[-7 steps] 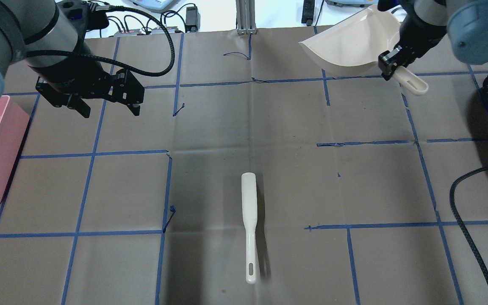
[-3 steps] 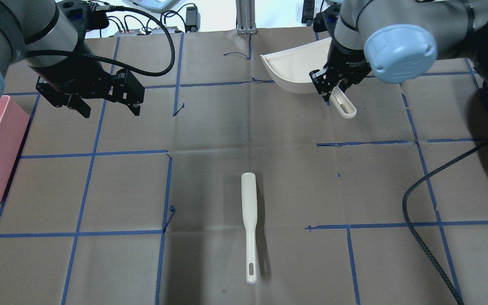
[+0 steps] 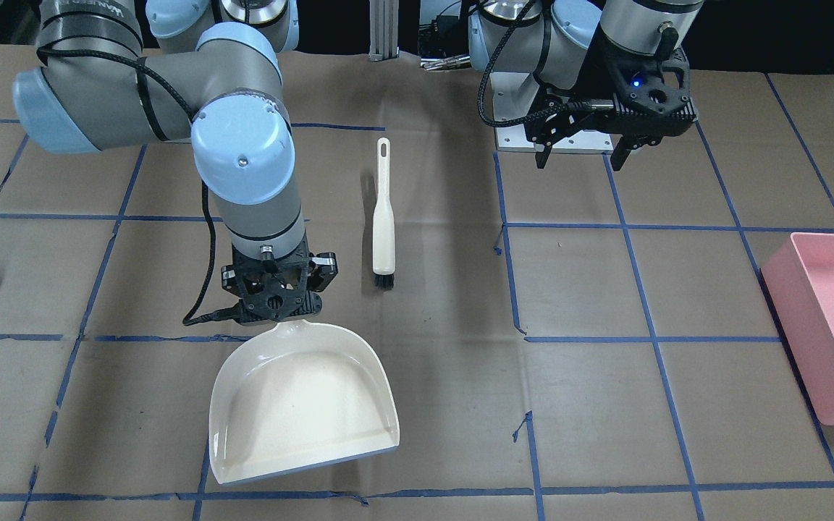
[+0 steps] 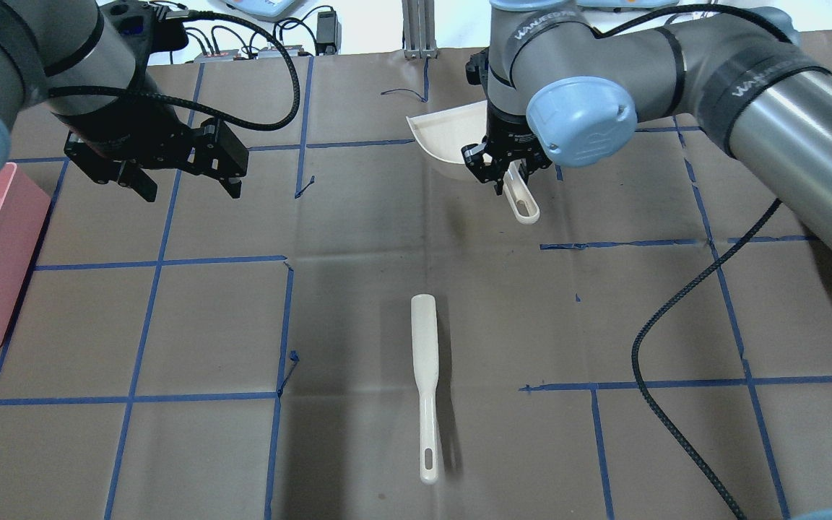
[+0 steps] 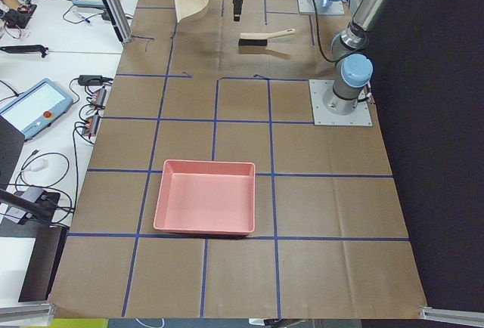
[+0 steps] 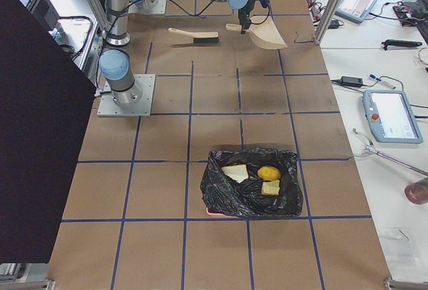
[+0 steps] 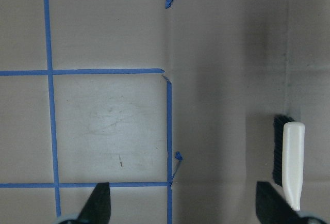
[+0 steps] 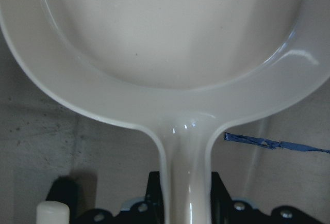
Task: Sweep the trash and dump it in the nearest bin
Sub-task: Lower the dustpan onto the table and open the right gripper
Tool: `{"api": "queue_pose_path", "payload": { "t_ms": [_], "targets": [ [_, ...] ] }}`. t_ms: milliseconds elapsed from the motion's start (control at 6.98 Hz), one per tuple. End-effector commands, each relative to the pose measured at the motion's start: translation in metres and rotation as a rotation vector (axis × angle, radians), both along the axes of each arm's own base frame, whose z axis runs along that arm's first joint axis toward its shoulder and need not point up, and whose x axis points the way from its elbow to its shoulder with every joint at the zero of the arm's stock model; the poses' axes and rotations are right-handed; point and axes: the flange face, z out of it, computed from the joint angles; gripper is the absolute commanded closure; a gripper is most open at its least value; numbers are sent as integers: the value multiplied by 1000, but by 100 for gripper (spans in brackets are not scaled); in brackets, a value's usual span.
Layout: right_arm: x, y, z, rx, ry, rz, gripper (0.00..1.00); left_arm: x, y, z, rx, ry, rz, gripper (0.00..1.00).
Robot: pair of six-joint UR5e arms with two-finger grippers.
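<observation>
Since the earlier frame the right hand [image 4: 504,173] has carried the dustpan [image 3: 301,398] from the bench's [image 4: 358,217] far right corner in to its far centre. The left hand [image 4: 191,186] and the brush [image 4: 425,361] have not shifted.

Nearest the robot, the brush lies flat on the bench: a slim cream plastic handle with a slotted hanging hole and short black bristles. Beyond it, the left hand hangs above the bench, jaws spread wide with nothing between them. Farther out, the right hand is clamped on the dustpan's handle. The pan is glossy cream plastic, shallow, with a curved back wall and a straight open lip, and it is empty. Whether it touches the bench cannot be told.

The trash [image 6: 269,172], two bread pieces and a round yellowish fruit, sits in the bin lined with a crinkled black bag [image 6: 227,202] at the robot's right end. A smooth rectangular pink bin [image 5: 203,230] at the left end holds nothing.

Judgement: sweeping and dumping look complete, since no trash shows on the brown paper with its blue tape grid. Setting the pan down appears to be all that remains.
</observation>
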Motion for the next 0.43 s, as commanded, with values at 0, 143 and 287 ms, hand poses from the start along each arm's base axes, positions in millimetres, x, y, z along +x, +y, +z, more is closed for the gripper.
{"api": "queue_pose_path", "payload": {
  "t_ms": [0, 143, 287],
  "targets": [
    [64, -15, -28, 11, -4, -81, 87, 0, 0, -1, 4, -5, -7, 0],
    [88, -21, -45, 15, 1, -116, 88, 0, 1, -1, 9, -5, -7, 0],
    [104, -23, -66, 12, 0, -112, 88, 0, 1, -3, 15, -5, -4, 0]
  ]
}}
